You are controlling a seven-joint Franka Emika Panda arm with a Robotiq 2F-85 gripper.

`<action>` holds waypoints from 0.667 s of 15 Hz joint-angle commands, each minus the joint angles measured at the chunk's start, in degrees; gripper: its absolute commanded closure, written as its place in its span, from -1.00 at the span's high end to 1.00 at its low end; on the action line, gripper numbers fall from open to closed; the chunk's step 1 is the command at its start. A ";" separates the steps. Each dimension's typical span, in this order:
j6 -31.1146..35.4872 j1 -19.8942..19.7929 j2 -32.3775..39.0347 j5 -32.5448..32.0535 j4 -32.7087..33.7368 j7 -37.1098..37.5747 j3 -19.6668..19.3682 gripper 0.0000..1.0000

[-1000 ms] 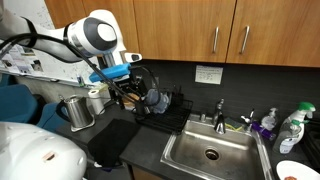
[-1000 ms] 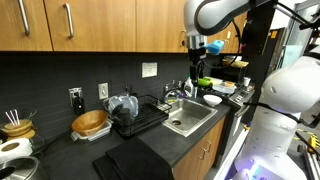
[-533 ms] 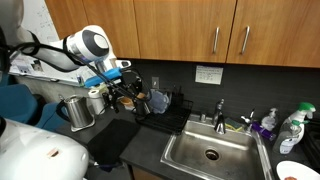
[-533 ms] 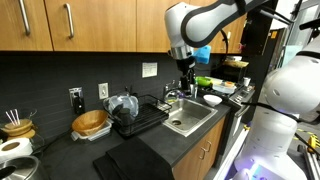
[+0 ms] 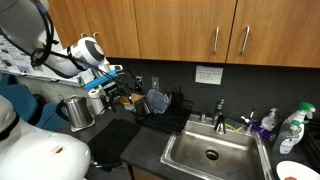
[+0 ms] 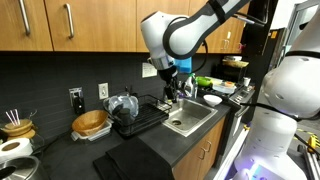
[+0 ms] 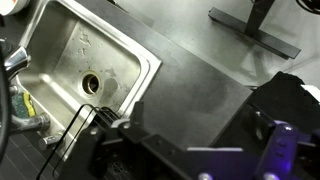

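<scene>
Wrist view is showing the sink [image 7: 85, 70] upper left; I am hovering the claw [image 6: 168, 93] over the dish rack [image 6: 140, 116], seemingly nothing grasped yet, its jaws fully open.

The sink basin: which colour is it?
The sink is silver-grey steel, clearest in the wrist view.

The sink [image 7: 110, 45], at ten o'clock in the wrist view, is brushed, dull-gleaming metal. The countertop [image 7: 200, 80] is dark, matt and speckled. The cabinets [image 5: 180, 25] are smooth satin wood. The black mat [image 5: 108, 142], at seven o'clock, is possibly cloth.
</scene>
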 commanded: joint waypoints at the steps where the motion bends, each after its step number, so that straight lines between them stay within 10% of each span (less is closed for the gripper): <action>1: -1.08 2.60 7.75 -3.83 5.24 4.62 2.82 1.00; 10: -4.42 9.84 22.13 -10.07 16.71 7.99 5.34 1.00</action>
